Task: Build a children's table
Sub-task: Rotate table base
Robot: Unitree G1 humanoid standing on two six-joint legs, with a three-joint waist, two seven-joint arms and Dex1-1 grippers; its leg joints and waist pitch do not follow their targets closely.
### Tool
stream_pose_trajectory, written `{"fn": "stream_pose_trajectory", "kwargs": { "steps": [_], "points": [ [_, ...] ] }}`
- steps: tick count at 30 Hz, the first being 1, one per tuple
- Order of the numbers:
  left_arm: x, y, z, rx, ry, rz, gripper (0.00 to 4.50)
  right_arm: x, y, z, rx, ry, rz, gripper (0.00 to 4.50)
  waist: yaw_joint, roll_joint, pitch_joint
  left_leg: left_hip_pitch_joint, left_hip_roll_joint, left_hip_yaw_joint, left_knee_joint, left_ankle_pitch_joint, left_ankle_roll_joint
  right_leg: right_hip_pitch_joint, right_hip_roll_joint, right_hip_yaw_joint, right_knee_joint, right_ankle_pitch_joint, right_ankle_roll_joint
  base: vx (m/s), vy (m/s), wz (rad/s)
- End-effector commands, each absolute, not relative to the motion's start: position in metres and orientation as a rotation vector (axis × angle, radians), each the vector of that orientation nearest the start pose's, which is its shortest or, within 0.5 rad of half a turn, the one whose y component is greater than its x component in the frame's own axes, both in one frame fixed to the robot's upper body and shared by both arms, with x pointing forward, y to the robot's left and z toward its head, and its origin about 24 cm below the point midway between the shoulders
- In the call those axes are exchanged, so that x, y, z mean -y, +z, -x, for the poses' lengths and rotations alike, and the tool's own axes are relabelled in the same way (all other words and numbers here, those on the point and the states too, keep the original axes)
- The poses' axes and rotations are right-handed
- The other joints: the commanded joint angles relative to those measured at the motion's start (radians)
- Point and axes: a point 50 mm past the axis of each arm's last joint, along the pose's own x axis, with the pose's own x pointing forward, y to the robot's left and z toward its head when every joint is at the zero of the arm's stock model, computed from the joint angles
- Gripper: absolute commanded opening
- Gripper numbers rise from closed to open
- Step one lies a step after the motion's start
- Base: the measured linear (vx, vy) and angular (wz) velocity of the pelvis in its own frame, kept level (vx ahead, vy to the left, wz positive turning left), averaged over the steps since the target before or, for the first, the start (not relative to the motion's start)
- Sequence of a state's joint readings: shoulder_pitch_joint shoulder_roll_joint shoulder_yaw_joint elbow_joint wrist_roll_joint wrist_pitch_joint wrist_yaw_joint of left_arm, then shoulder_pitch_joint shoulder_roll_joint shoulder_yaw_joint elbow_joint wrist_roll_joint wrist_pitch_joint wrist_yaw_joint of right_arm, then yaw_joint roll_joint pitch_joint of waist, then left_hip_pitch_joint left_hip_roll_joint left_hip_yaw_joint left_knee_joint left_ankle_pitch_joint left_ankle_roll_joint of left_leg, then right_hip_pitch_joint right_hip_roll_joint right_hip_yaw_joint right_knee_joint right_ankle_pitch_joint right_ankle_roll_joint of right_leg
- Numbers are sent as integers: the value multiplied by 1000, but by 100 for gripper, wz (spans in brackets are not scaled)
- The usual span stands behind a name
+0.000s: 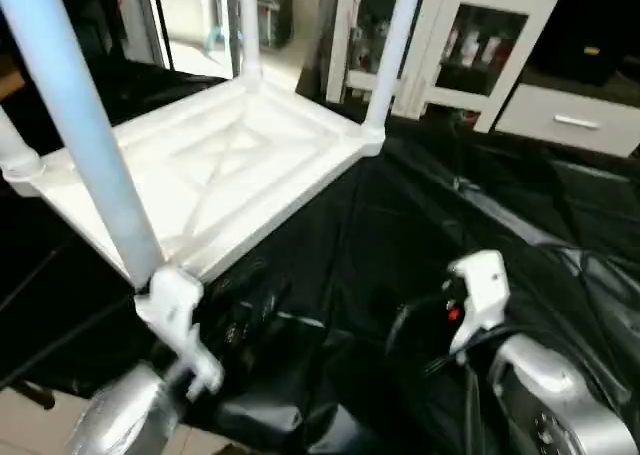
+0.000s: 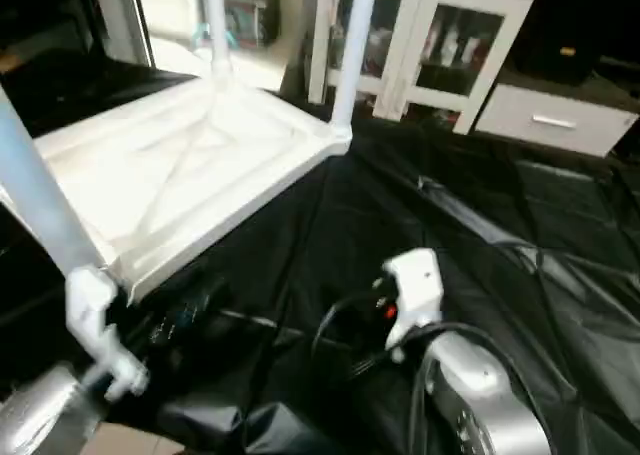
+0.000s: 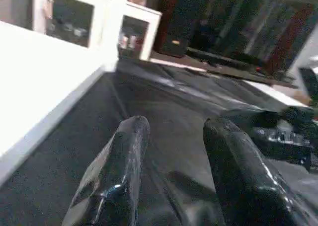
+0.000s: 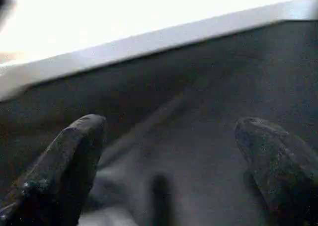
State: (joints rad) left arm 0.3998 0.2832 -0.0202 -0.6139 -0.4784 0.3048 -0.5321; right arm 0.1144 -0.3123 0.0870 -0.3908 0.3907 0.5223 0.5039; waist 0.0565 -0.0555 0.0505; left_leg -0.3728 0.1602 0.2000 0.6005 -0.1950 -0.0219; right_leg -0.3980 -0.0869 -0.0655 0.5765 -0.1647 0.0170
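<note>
The children's table lies upside down on a black sheet, its ribbed X-braced underside (image 1: 220, 175) facing up. White tube legs rise from its corner sockets: one close at hand (image 1: 85, 125) and two at the far corners (image 1: 392, 45) (image 1: 248, 25). My left forearm (image 1: 120, 415) reaches in just below the near corner. My left gripper (image 3: 179, 126) is open beside the table's white edge (image 3: 44, 87), with nothing between its fingers. My right forearm (image 1: 550, 395) rests at the lower right. My right gripper (image 4: 171, 124) stands wide open over the sheet, facing the table's edge (image 4: 149, 32).
The black sheet (image 1: 400, 225) covers the work surface in loose folds. A white glass-door cabinet (image 1: 450, 35) and a white drawer unit (image 1: 570, 120) stand behind it. Black cables (image 1: 420, 320) run along my right wrist. Bare floor (image 1: 20, 425) shows at the lower left.
</note>
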Motion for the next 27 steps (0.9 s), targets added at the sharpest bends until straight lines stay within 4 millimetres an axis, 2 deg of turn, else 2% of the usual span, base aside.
{"fn": "stream_pose_trajectory", "kwargs": {
  "steps": [1,3,4,6,7,9,10,11,12,13,14,15,16,17,18,19,20,21,22,23,24,25,26,27],
  "points": [
    [-159,90,-154,-41,-703,220,249,143,71,-208,-262,813,-141,450,-2,5,-26,23,74,-57,-106,-555,-77,-1,-59,51,-99,-594,-11,0,0,0],
    [-167,89,-143,-90,-732,238,261,146,72,-207,-266,860,-128,450,-1,6,-23,24,72,-59,-105,-572,-82,-2,-61,50,-102,-627,-7,0,0,0],
    [-167,89,-143,-90,-732,238,261,146,72,-207,-266,861,-128,450,-2,5,-18,26,71,-62,-105,-599,-85,-6,-63,48,-108,-676,-2,0,0,0],
    [-189,85,-130,-152,-714,231,290,149,72,-209,-272,883,-112,450,-7,2,-16,30,67,-67,-101,-631,-92,-10,-64,43,-114,-739,7,0,0,0],
    [-194,84,-129,-156,-702,221,295,150,72,-209,-272,886,-112,450,-9,-1,-15,30,67,-67,-101,-632,-92,-10,-63,42,-116,-744,10,0,0,0],
    [-209,85,-130,-147,-632,186,308,150,73,-210,-271,891,-116,450,-14,2,-13,33,68,-72,-103,-662,-101,-11,-60,35,-119,-755,15,0,0,0],
    [-223,86,-131,-136,-586,168,308,149,73,-210,-270,899,-122,450,-16,-7,-11,38,67,-71,-101,-674,-100,-14,-57,32,-123,-751,14,0,0,0],
    [-235,88,-130,-136,-554,163,333,149,73,-210,-270,904,-125,450,-16,-2,-9,41,63,-72,-99,-686,-102,-15,-57,27,-128,-771,15,0,0,0],
    [-243,89,-129,-139,-538,162,337,148,73,-209,-270,908,-128,450,-18,-3,-9,41,63,-74,-98,-689,-104,-14,-58,25,-128,-773,15,0,0,0],
    [-252,90,-128,-140,-515,140,337,148,73,-209,-270,915,-131,450,-22,4,-5,37,65,-82,-106,-714,-112,-6,-58,17,-128,-773,14,0,0,0],
    [-258,92,-128,-137,-497,132,342,148,73,-209,-271,920,-131,450,-27,10,-4,34,72,-89,-121,-764,-129,6,-51,8,-120,-730,8,0,0,0],
    [-258,92,-128,-137,-497,132,353,148,73,-209,-271,920,-131,450,-29,17,1,33,77,-92,-137,-815,-142,12,-40,-3,-115,-693,-1,0,0,0],
    [-268,97,-131,-119,-458,110,368,148,72,-209,-271,921,-128,450,-30,25,2,1,95,-88,-189,-909,-158,56,-13,-24,-51,-527,-32,-76,30,-5],
    [-275,99,-132,-115,-436,98,376,148,72,-210,-270,921,-126,450,-16,30,0,-34,103,-80,-223,-948,-165,94,-6,-24,43,-387,-47,-76,30,-5],
    [-282,100,-133,-114,-411,73,378,148,72,-210,-269,921,-125,450,19,26,5,-46,93,-30,-248,-958,-162,77,15,-19,98,-258,-58,-81,1,11],
    [-286,101,-133,-114,-398,58,379,147,72,-211,-268,921,-125,450,17,-17,-3,-1,72,-29,-186,-826,-142,31,-24,36,38,-476,-37,2,-59,15],
    [-290,103,-136,-104,-383,50,386,147,73,-211,-266,921,-125,450,23,-35,3,85,32,-61,11,-567,-101,-75,-147,85,-133,-940,-12,2,-59,15],
    [-292,104,-137,-95,-374,47,398,147,73,-211,-265,922,-125,450,16,-37,5,78,18,-94,77,-334,-65,-61,-196,109,-160,-1012,-19,0,0,0],
    [-294,106,-140,-86,-375,39,411,147,73,-211,-264,922,-127,450,15,-22,11,7,26,-134,42,-124,-63,29,-192,81,-134,-983,-44,9,38,-24],
    [-293,108,-143,-72,-380,40,419,147,73,-211,-264,921,-129,450,25,2,12,34,45,-136,0,-249,-97,19,-151,46,-129,-941,-59,9,38,-24],
    [-289,111,-151,-55,-404,53,423,147,72,-212,-265,920,-130,450,12,12,4,32,80,-141,-82,-568,-162,16,-55,22,-50,-644,-60,-18,61,-10],
    [-286,113,-156,-44,-422,63,430,147,72,-212,-266,920,-131,450,16,16,2,34,86,-144,-103,-683,-175,24,-37,20,-36,-528,-66,0,0,0],
    [-278,117,-166,-21,-456,93,441,147,71,-212,-267,916,-127,450,22,34,1,43,81,-134,-126,-795,-183,25,-33,23,-24,-343,-103,0,0,0],
    [-274,116,-171,-27,-457,87,441,147,71,-213,-265,909,-119,450,20,40,3,35,78,-133,-133,-805,-188,33,-37,24,-25,-333,-108,0,0,0]
  ]
}}
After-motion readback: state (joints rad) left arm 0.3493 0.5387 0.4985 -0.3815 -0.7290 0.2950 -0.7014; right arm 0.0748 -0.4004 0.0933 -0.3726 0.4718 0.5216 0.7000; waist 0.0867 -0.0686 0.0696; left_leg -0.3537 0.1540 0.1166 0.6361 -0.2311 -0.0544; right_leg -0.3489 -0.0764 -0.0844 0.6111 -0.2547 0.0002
